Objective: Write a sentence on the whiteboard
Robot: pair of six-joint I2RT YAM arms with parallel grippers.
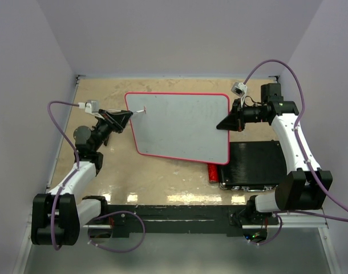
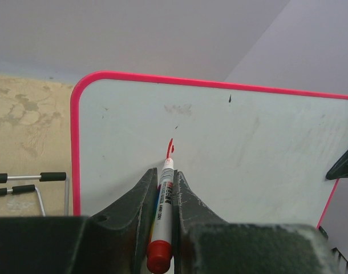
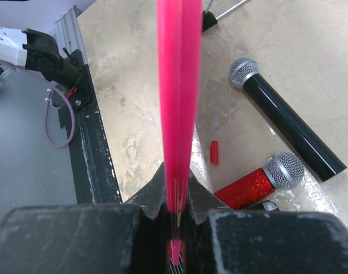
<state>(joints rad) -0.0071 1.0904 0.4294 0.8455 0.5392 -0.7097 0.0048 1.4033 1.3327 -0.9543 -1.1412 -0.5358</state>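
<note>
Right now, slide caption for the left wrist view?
Left hand grips a marker, tip at the whiteboard beside a short red stroke.

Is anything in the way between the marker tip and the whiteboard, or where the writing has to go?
Nothing visible. The marker in the left gripper has its tip at the whiteboard beside a short red stroke; the surface beyond is bare. The right gripper pinches only the far edge.

End effector (image 2: 165, 176) grips marker (image 2: 162, 212), tip against whiteboard (image 2: 248, 142).
</note>
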